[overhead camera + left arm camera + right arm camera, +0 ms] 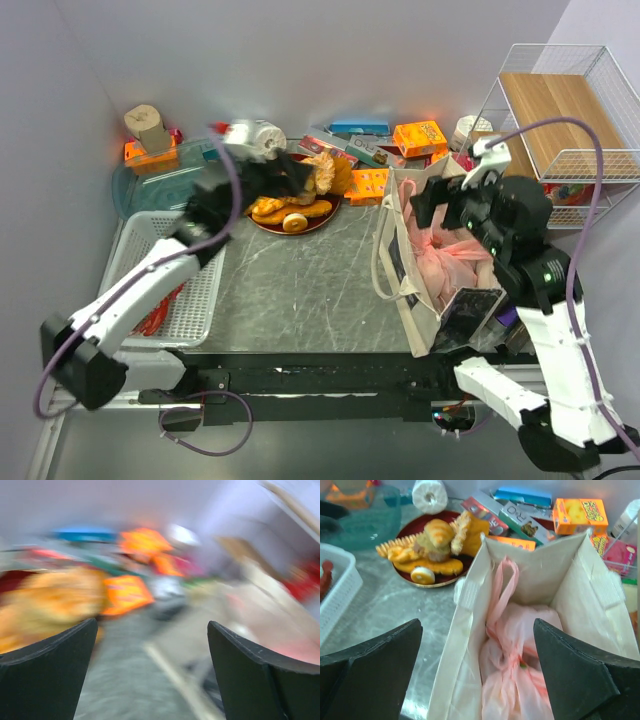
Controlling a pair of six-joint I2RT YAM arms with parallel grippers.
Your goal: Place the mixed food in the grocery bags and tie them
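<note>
Little of the writing could be read. In the right wrist view a grey-green carton (pixel 520 520) behind the plate showed large pale letters that looked like "RO". The orange box (pixel 577 515) beside it carried yellow lettering too soft to make out, and the blue box (pixel 522 495) at the back gave no legible words. From above, the dark printed panel (pixel 470 315) on the near face of the canvas tote (pixel 398 235) was likewise unreadable.

The tote stood upright and open on the right side of the table (pixel 300 290). The pink bag (pixel 512 675) sat down inside it, its plastic gathered in the middle and one loop handle rising against the tote's inner wall. A small fleck of green and red showed through the pink film; which food it was could not be told.

The right gripper (pixel 477 625) hung directly above the tote's mouth, its two fingers spread wide to either side of the pink bag and holding nothing. The left gripper (pixel 152 625) was well apart from both bags, over by the plate (pixel 412 527) of breads (pixel 440 530) to the left of the tote. Its own view was blurred, yet the fingers plainly stood wide apart with nothing between them.
</note>
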